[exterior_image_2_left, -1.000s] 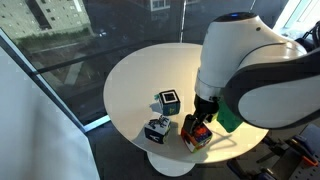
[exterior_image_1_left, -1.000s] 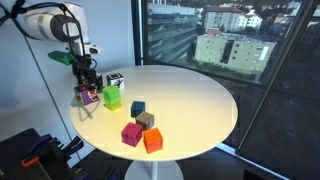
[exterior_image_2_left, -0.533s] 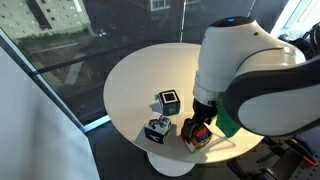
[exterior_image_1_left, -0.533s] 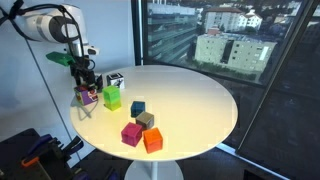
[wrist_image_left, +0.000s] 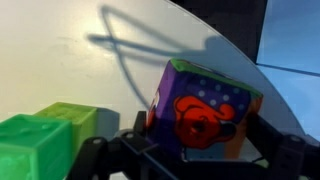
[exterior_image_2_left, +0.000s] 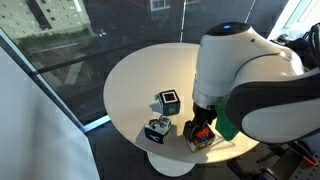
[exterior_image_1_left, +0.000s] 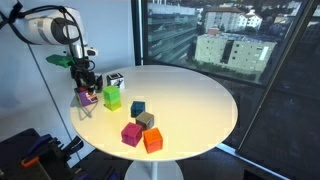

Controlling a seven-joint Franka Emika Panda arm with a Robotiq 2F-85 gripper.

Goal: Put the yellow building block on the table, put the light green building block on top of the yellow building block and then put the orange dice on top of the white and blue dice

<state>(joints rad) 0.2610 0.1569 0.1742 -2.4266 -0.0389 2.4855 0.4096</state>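
Here, closest to the wrist camera, the fingers (wrist_image_left: 115,150) stand open on either side of the orange dice (wrist_image_left: 205,110), its purple top and orange-red patterned face turned toward the lens. Just to one side, apart from the dice, is the light green building block (wrist_image_left: 30,148). A yellower cube that looks like the yellow building block (wrist_image_left: 78,117) touches its far side, though I cannot tell from this angle how the two are stacked. Beyond them the white desk (wrist_image_left: 60,50) carries a looping thin shadow. In an exterior view the fingers (exterior_image_1_left: 88,84) come straight down near the desk's edge (exterior_image_1_left: 200,100), with the orange dice (exterior_image_1_left: 88,96) low between them and the light green building block (exterior_image_1_left: 111,95) right beside it. The dice rests on the white desk. Farther in lie a teal cube (exterior_image_1_left: 137,108), a grey-brown cube (exterior_image_1_left: 146,120), a magenta cube (exterior_image_1_left: 131,134) and a bright orange block (exterior_image_1_left: 152,140), clustered close together. A pale die with dark marks (exterior_image_1_left: 115,79) sits behind the green block. In an exterior view the bulky arm fills the foreground over the orange dice (exterior_image_2_left: 197,138), with a second small die (exterior_image_2_left: 156,129) near it and the dark-marked one (exterior_image_2_left: 169,100) beyond. Farthest off, a window (exterior_image_1_left: 230,45) shows buildings.
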